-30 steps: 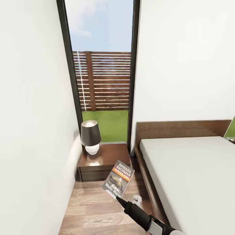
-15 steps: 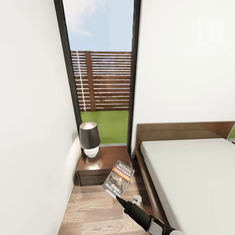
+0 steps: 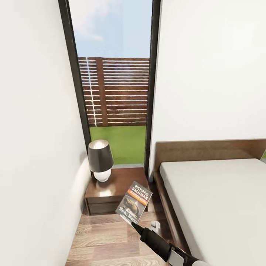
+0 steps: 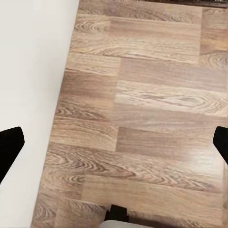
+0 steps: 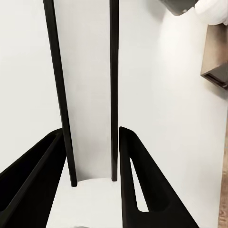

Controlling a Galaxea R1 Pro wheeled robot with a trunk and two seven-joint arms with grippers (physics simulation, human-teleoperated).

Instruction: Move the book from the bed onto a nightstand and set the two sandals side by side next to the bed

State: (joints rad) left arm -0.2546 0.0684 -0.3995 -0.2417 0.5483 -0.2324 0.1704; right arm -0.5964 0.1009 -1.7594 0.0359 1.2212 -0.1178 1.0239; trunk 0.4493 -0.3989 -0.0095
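The book (image 3: 134,202), a dark paperback with orange and white lettering, hangs tilted in the air in the head view, cover toward me. My right gripper (image 3: 130,221) is shut on its lower corner, just in front of the nightstand (image 3: 123,181). The bed (image 3: 221,199), with pale mattress and brown headboard, lies to the right. In the right wrist view the black fingers (image 5: 137,185) stand close together. My left gripper (image 4: 114,142) is open over bare wood floor, its fingertips (image 4: 9,147) far apart. The sandals are out of view.
A lamp (image 3: 100,159) with a dark shade stands on the nightstand's left part. A tall dark-framed window (image 3: 114,92) rises behind it. A white wall (image 3: 33,147) closes the left side, leaving a narrow floor strip (image 3: 103,236). A small white object (image 3: 156,224) shows beside my right gripper and moves with me.
The whole head view has shifted: the nightstand and lamp now sit slightly lower and further left. The book stays in the right gripper at the same spot in the picture.
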